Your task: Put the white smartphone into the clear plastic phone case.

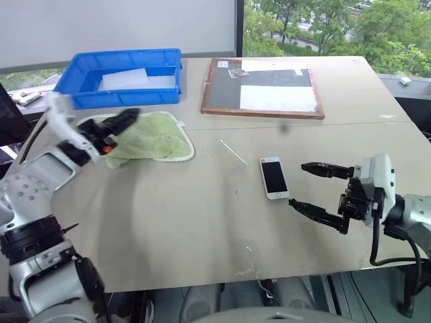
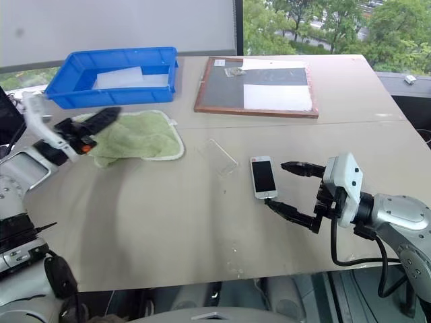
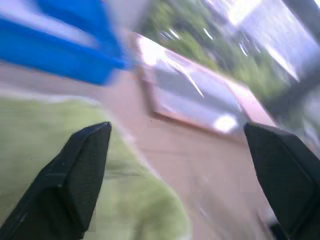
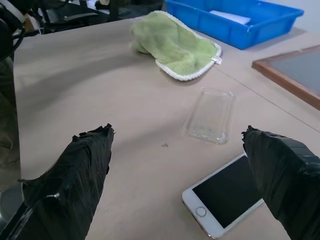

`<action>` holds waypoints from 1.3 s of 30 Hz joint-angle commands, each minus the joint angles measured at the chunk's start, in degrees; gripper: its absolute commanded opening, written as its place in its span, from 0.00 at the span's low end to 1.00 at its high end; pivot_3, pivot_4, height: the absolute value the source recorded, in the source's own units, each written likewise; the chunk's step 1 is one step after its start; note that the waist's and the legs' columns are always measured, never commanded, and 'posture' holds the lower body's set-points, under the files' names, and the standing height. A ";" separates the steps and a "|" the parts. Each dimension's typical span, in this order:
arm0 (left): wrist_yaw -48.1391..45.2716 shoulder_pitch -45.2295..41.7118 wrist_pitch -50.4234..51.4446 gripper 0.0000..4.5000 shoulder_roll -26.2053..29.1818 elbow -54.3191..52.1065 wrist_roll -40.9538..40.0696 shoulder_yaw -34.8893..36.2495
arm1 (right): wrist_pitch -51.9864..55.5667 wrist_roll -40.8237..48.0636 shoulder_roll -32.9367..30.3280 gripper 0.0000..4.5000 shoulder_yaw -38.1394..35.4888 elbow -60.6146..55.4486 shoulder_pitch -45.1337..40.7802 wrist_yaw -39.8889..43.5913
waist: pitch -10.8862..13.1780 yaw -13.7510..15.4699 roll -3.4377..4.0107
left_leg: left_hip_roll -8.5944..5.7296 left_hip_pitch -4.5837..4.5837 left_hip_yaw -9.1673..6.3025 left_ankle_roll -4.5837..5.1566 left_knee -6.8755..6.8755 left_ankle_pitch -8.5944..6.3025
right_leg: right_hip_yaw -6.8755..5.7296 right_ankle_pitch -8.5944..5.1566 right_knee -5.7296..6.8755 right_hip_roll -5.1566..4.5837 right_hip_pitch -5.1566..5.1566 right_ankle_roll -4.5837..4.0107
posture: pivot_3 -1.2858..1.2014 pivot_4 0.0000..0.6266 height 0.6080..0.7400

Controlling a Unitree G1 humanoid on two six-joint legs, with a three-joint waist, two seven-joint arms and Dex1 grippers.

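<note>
**benchwatcher:** so how far along is this? Biggest stuff first: the bench [image 1: 202,235] carries a blue bin [image 1: 121,77] at the back with a pale sheet in it, a wood-framed board [image 1: 262,87] next to that, and a green cloth [image 1: 145,138] lying nearer the left side. None of that looks like part of the job to me

**g1_tinkerer:** agreed, the two things that matter are in the middle. The clear plastic phone case [image 4: 210,115] lies flat and empty on the bench, open side up as far as I can tell. The white smartphone [image 1: 274,177] lies screen-up just beside it, toward the robot's right, not touching it

**benchwatcher:** so nothing's actually been inserted

**g1_tinkerer:** nope, the phone is outside the case and neither one is held, so I'd call it basically at the start. The right end effector [image 1: 311,190] hovers just beside the phone with its fingers spread wide, nothing between them. It looks lined up for a grab, but that's my guess

**benchwatcher:** and the left?

**g1_tinkerer:** left end effector [image 1: 120,123] is over the green cloth, well apart from the case, fingers also wide apart and empty in the wrist view. Still to do: pick up the phone, bring it over the case, press it in — the whole job really
</note>
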 commanded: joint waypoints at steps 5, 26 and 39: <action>-30.17 -5.08 -30.94 0.98 5.46 9.82 23.34 -29.45 | -0.40 0.29 -1.09 1.00 -3.29 -4.20 3.26 -1.12 | 0.01 -0.12 0.07 | 0.05 0.11 0.16 0.01 -0.08 0.00 | 0.13 -0.13 0.01 0.08 0.00 -0.23 | 0.52 0.24 1.00; -40.23 -35.37 -76.63 0.50 -16.49 73.73 55.80 -46.23 | 0.48 1.82 -1.11 1.00 -8.93 -12.93 11.58 -7.65 | -0.11 0.16 0.09 | -0.01 -0.01 0.03 0.08 0.13 -0.03 | -0.02 -0.13 0.00 0.08 0.12 0.27 | 0.52 0.24 1.00; -42.45 -15.84 -36.60 0.00 -12.24 27.74 43.70 -37.36 | 8.30 0.37 -0.62 1.00 -1.44 -10.90 5.53 -18.42 | -0.15 -0.68 0.18 | 0.26 0.63 0.11 0.07 -0.03 -0.03 | 0.06 -0.08 0.03 0.08 0.63 0.10 | 0.52 0.24 1.00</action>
